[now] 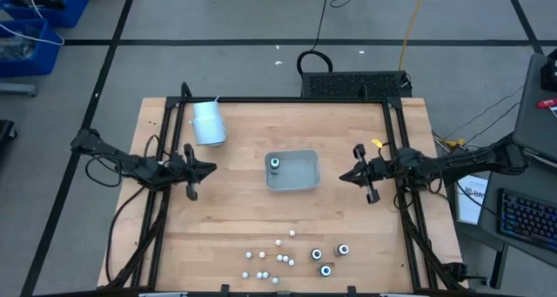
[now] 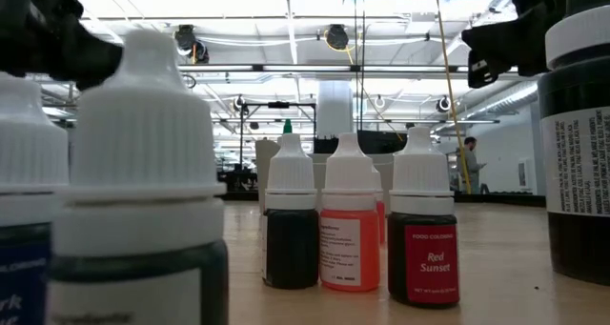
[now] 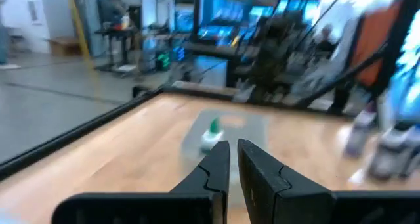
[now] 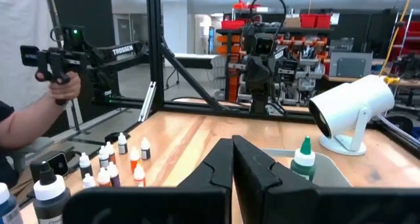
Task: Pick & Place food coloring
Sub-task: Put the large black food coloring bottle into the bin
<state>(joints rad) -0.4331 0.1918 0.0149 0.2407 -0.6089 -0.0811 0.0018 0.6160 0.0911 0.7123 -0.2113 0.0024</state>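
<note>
Both jaws closed, empty. One food coloring bottle (image 1: 275,164) in tray (image 1: 305,182) between them; a label in the front cluster reads "Red Sunset" (image 2: 422,263).

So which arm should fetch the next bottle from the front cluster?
Probably right: the three big bottles lie toward its side, nearer the right pincer. Both pincers, left too, hover empty beside the tray.

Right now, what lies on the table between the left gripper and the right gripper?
In the high view, the grey tray lies between the left gripper and the right gripper, holding one green-capped food coloring bottle. Otherwise bare wood.
</note>
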